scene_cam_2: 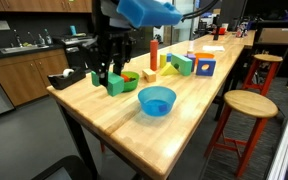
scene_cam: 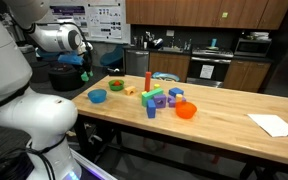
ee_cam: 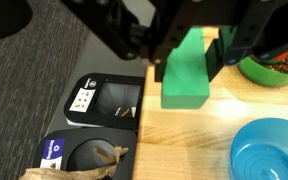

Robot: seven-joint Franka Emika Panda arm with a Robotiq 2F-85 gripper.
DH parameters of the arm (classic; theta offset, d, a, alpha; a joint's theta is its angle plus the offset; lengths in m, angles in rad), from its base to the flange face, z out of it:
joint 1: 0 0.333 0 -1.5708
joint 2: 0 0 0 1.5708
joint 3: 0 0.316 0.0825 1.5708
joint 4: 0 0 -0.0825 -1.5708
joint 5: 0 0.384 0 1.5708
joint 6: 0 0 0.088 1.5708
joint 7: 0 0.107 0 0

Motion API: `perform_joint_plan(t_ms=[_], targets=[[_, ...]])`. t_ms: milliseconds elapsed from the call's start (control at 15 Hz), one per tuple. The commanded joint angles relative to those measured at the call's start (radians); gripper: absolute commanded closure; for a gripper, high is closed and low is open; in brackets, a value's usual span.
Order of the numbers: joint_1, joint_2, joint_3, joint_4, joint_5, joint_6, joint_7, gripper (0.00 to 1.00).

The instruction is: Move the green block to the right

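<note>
The green block (ee_cam: 189,72) is a teal rectangular piece above the end of the wooden table, close to its edge. It also shows in both exterior views (scene_cam_2: 116,83) (scene_cam: 84,73). My gripper (ee_cam: 188,58) comes in from the top of the wrist view. Its two dark fingers (ee_cam: 213,58) stand on either side of the block and press on it. The block is lifted off the wood and hangs in the air above it. The gripper also shows in both exterior views (scene_cam_2: 105,72) (scene_cam: 83,62).
A blue bowl (scene_cam_2: 156,99) (ee_cam: 271,150) stands near the block, and a green bowl (scene_cam_2: 131,76) (ee_cam: 276,66) beside it. Further along are a red cylinder (scene_cam_2: 155,52), coloured blocks (scene_cam_2: 180,63), an orange bowl (scene_cam: 186,110) and a paper (scene_cam: 274,124). A stool (scene_cam_2: 249,104) stands beside the table.
</note>
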Motion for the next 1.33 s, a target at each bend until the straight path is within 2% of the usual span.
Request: perform_joint_plan(t_ms=[0,400,800,1267], targets=[[-0.011,-0.115,-0.031,-0.056,0.044,-0.004,-0.075,0.85],[-0.042,-0.238,-0.13,-0.137,0.085,0.017,-0.204,0.85],[-0.087,-0.367,-0.277,-0.227,0.134,0.006,-0.346,0.85],[-0.198,-0.482,-0.384,-0.286,0.1,0.0,-0.428,0.85]])
